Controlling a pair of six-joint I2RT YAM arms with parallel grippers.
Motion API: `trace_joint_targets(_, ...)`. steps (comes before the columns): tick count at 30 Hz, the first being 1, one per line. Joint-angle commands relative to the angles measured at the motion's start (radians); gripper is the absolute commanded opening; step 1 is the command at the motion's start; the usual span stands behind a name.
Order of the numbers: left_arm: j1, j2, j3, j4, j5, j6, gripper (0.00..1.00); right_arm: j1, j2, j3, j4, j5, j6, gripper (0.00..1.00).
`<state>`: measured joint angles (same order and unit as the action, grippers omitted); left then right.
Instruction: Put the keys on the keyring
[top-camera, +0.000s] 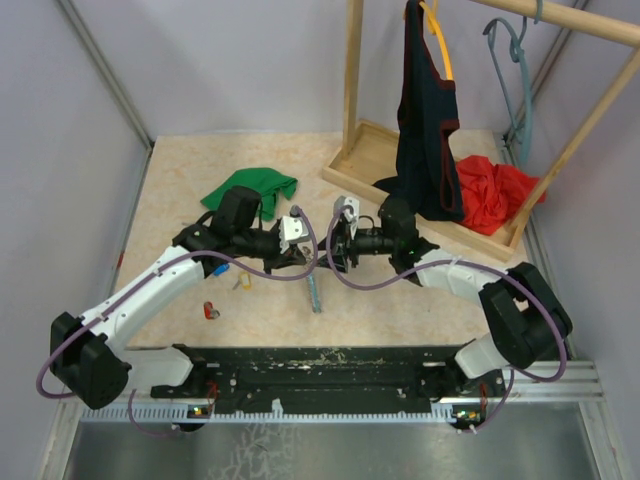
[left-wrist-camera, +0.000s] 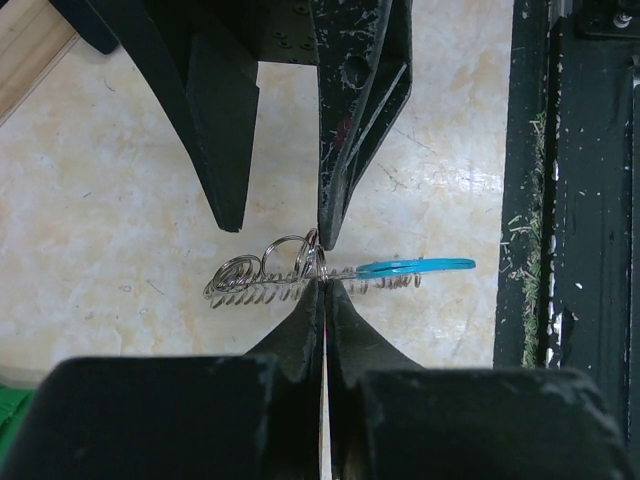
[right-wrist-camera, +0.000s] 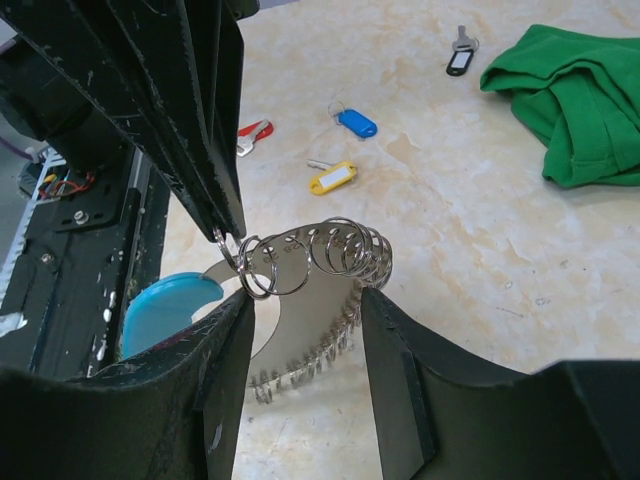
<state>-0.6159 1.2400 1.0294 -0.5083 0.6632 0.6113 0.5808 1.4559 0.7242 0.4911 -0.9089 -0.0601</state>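
Hard to read: in the top view the two sets of fingertips meet at frame centre under cables and wrist cameras, so the grip cannot be made out there. Only the light blue part of the keyring (top-camera: 315, 293) shows, hanging just below them. A black-tagged key (right-wrist-camera: 460, 60) appears only at the upper edge of the right wrist view. Whether the right fingers touch the coils cannot be told.

Left gripper (left-wrist-camera: 322, 285): jaws pressed together, pinching one silvery ring of the keyring. In the left wrist view the coils trail to frame left and the blue band to frame right.

Right gripper (right-wrist-camera: 307, 300): jaws parted to a middling gap, one on either side of the coil stack.

Blue key (top-camera: 218, 268), yellow key (top-camera: 243, 283) and red key (top-camera: 211, 311) lie loose on the table, left of centre, well apart from the keyring.

Surface: beige marbled table (top-camera: 400, 310), pale walls on three sides, black rail (top-camera: 320, 365) along the lower edge. A green cloth (top-camera: 250, 188) lies crumpled above the left arm.

Containers: the shallow base tray of the wooden rack (top-camera: 365, 150), upper right, holds a red cloth (top-camera: 492, 190). A dark garment (top-camera: 425, 130) hangs from an orange hanger, its hem reaching the tray.
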Motion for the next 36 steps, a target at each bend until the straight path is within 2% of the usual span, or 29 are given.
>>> trace_joint_targets(1, -0.007, 0.004, 0.006, 0.021, 0.042, 0.019, 0.00, 0.008, 0.003, 0.046, 0.102, -0.031, 0.034, 0.47)
trace_joint_targets(3, -0.010, 0.007, 0.006, 0.018, 0.045, 0.021, 0.00, 0.008, 0.005, 0.049, 0.127, -0.034, 0.067, 0.47)
trace_joint_targets(8, -0.017, 0.009, 0.006, 0.012, 0.073, 0.029, 0.00, 0.008, 0.031, 0.078, 0.110, 0.006, 0.109, 0.38)
trace_joint_targets(14, -0.020, -0.004, 0.002, 0.007, 0.080, 0.040, 0.00, -0.010, 0.082, 0.134, 0.018, 0.071, 0.181, 0.24)
trace_joint_targets(17, -0.021, -0.004, 0.001, 0.005, 0.074, 0.040, 0.00, -0.042, 0.122, 0.183, -0.055, 0.091, 0.260, 0.22)
trace_joint_targets(20, -0.021, -0.007, -0.002, 0.005, 0.052, 0.034, 0.00, -0.065, 0.129, 0.185, -0.070, 0.082, 0.281, 0.22)
trace_joint_targets(27, -0.021, 0.002, 0.007, 0.007, -0.002, 0.007, 0.00, -0.065, 0.005, 0.072, -0.067, 0.089, 0.100, 0.36)
trace_joint_targets(32, -0.021, 0.016, 0.019, 0.000, -0.025, -0.007, 0.00, -0.058, -0.092, 0.005, -0.040, 0.030, -0.013, 0.38)
trace_joint_targets(36, -0.021, 0.024, 0.031, -0.005, -0.033, -0.023, 0.00, -0.019, -0.158, -0.048, 0.024, 0.042, -0.071, 0.39)
